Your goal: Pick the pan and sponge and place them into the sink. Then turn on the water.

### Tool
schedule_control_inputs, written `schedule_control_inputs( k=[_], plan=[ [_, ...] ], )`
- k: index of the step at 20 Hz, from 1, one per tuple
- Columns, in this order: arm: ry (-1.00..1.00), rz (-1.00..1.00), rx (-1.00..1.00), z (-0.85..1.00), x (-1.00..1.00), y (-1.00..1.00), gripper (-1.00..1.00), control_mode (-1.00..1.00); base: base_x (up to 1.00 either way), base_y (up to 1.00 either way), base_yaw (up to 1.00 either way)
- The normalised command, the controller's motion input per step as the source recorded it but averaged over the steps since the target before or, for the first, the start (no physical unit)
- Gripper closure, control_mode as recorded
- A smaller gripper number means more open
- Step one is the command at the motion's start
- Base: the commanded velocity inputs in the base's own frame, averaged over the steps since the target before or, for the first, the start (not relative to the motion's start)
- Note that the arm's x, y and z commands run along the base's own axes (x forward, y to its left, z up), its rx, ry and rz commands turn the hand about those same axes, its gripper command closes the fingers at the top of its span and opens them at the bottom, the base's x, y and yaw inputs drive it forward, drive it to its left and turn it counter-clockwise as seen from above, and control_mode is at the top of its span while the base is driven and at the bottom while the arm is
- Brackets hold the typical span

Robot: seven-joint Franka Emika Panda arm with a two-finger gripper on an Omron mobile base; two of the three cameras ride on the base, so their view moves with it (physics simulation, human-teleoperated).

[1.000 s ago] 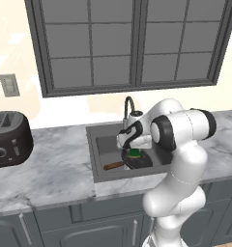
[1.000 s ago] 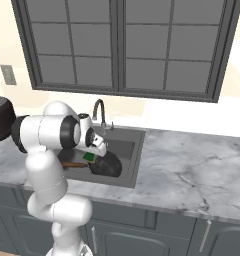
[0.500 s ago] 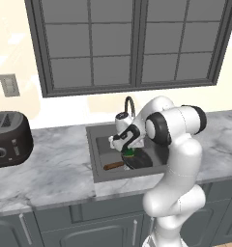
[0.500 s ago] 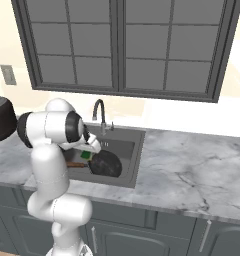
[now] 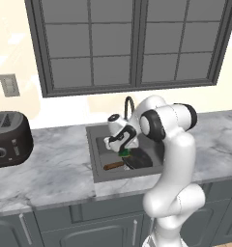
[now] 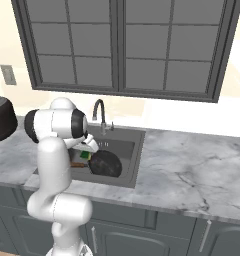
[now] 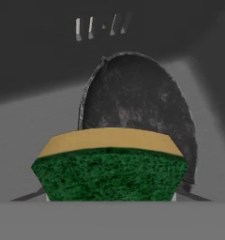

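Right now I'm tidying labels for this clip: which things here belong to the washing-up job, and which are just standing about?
Job:
pan, lying in the sink
sponge, at the hand, over the pan
sink
faucet, no water running

Standing about:
toaster
wall switch
window

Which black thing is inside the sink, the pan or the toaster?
The pan, round with a brown handle, lies in the sink. The boxy toaster stands on the counter, far left.

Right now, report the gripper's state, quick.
Gripper: closed on the sponge, held above the pan in the sink.
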Motion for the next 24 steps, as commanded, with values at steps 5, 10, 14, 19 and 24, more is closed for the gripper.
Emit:
schedule_control_inputs(
  k=[5,10,14,19,24],
  plan=[
    [0.01,-0.01,0.02,-0.17,0.22,0.06,1.0,-1.0,0.0,0.0,0.0],
    [0.0,-0.01,0.0,-0.13,0.15,0.0,1.0,-1.0,0.0,0.0,0.0],
    [0.03,-0.03,0.0,-0.14,0.09,-0.07,1.0,-1.0,0.0,0.0,0.0],
    [0.03,-0.03,0.0,-0.16,0.11,-0.01,1.0,-1.0,0.0,0.0,0.0],
    [0.01,-0.03,0.01,-0.15,0.1,0.0,1.0,-1.0,0.0,0.0,0.0]
  ],
)
